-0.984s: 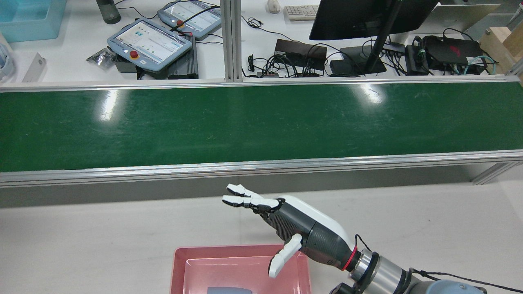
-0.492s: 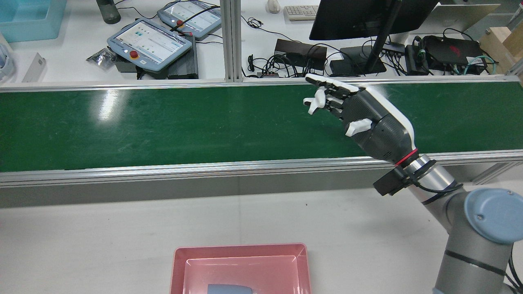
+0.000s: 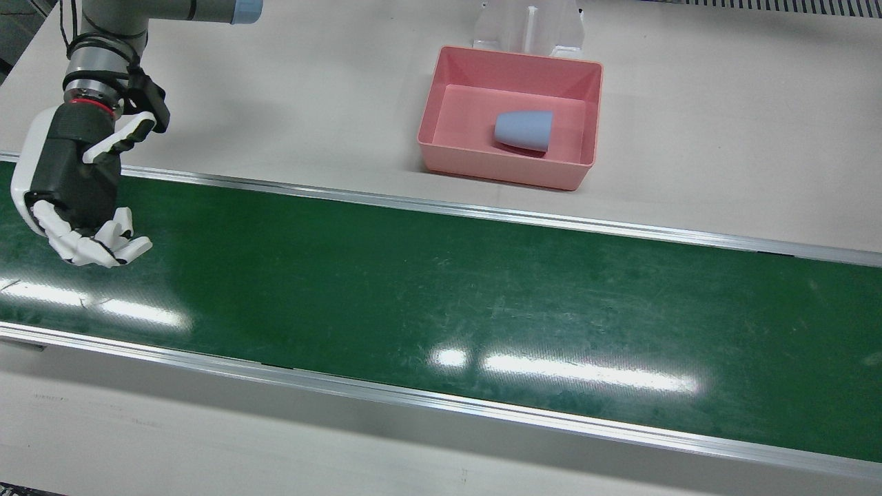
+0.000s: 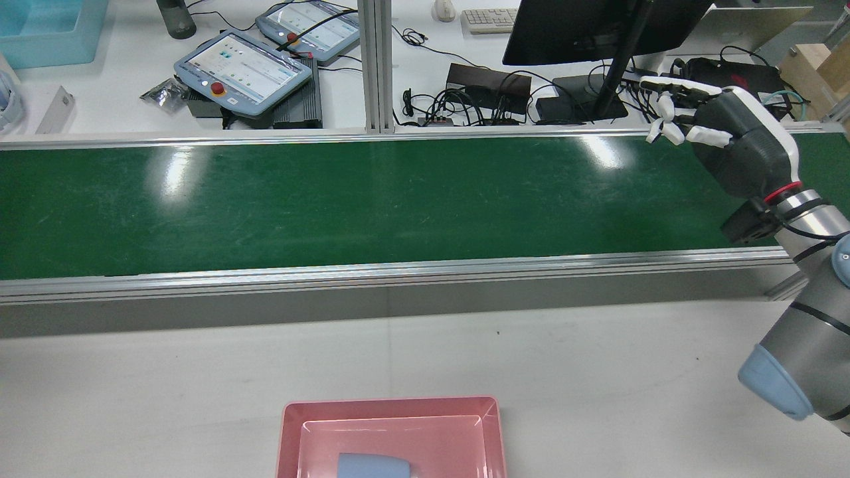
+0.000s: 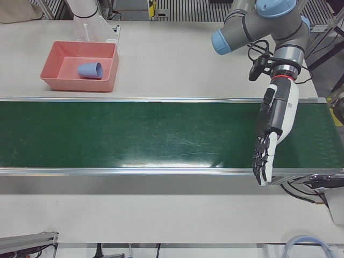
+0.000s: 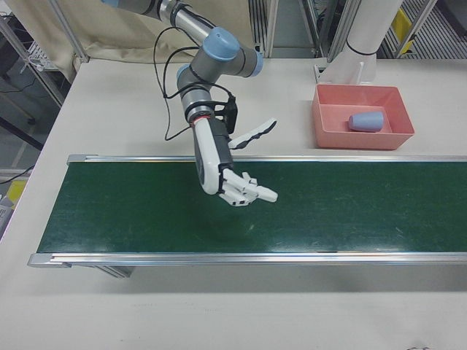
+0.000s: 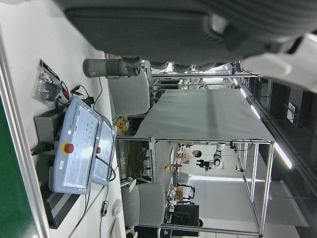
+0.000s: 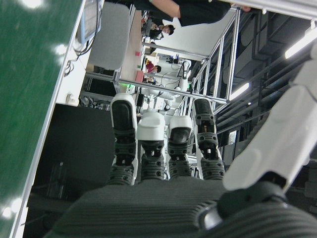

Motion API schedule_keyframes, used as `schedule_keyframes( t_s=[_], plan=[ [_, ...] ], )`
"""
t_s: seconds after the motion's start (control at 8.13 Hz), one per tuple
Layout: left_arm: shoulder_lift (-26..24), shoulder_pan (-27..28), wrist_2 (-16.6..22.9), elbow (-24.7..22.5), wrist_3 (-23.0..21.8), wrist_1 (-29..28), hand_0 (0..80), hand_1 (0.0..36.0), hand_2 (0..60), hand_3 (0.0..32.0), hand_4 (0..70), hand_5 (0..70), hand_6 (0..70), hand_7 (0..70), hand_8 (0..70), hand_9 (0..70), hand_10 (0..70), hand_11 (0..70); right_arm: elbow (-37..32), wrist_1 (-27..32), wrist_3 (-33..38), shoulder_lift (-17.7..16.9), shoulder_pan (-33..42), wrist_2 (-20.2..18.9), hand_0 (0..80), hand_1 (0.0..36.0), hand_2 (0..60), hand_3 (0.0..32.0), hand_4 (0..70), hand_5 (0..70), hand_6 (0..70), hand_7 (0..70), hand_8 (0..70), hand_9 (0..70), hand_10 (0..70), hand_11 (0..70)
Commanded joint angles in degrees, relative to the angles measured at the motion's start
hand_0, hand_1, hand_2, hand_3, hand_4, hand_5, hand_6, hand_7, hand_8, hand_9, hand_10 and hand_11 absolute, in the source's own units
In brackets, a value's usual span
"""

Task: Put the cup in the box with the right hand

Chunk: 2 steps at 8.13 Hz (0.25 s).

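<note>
- Front view: the pale blue plastic cup [image 3: 523, 130] lies on its side inside the shallow pink rectangular box [image 3: 508, 172], which sits on the off-white bench [image 3: 723, 124] just beside the long green conveyor belt [image 3: 441, 289]. The right hand [image 3: 72, 186] hangs over the belt's end, well apart from the box, fingers [image 3: 96, 248] spread and holding nothing.
- Rear view: beyond the belt stand two grey teach pendants [image 4: 242, 63], a black monitor [image 4: 597, 26] and tangled cables [image 4: 465, 99]; nothing lies between hand and box.
- Left-front view: the left hand [image 5: 274, 129] reaches out over the belt's other end, fingers straight and empty.
- Right-front view: the right hand's fingers are apart, gripping nothing.
</note>
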Motion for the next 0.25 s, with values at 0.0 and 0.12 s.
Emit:
schedule_keyframes(
  t_s=[0.0, 0.12],
  plan=[
    [0.0, 0.0, 0.0, 0.0, 0.0, 0.0, 0.0, 0.0, 0.0, 0.0, 0.0, 0.0, 0.0, 0.0, 0.0, 0.0, 0.0, 0.0, -9.2, 3.6, 0.4, -1.2, 7.2, -1.6, 40.1, 2.8, 3.2, 0.0, 13.4, 10.5, 39.4, 70.0, 64.8, 70.0, 37.8, 52.8],
    [0.0, 0.0, 0.0, 0.0, 0.0, 0.0, 0.0, 0.0, 0.0, 0.0, 0.0, 0.0, 0.0, 0.0, 0.0, 0.0, 0.0, 0.0, -10.5, 5.8, 0.5, -2.9, 9.0, -1.6, 38.9, 0.7, 0.0, 0.0, 10.1, 10.9, 40.1, 70.0, 68.6, 70.0, 40.0, 55.6]
  ],
)
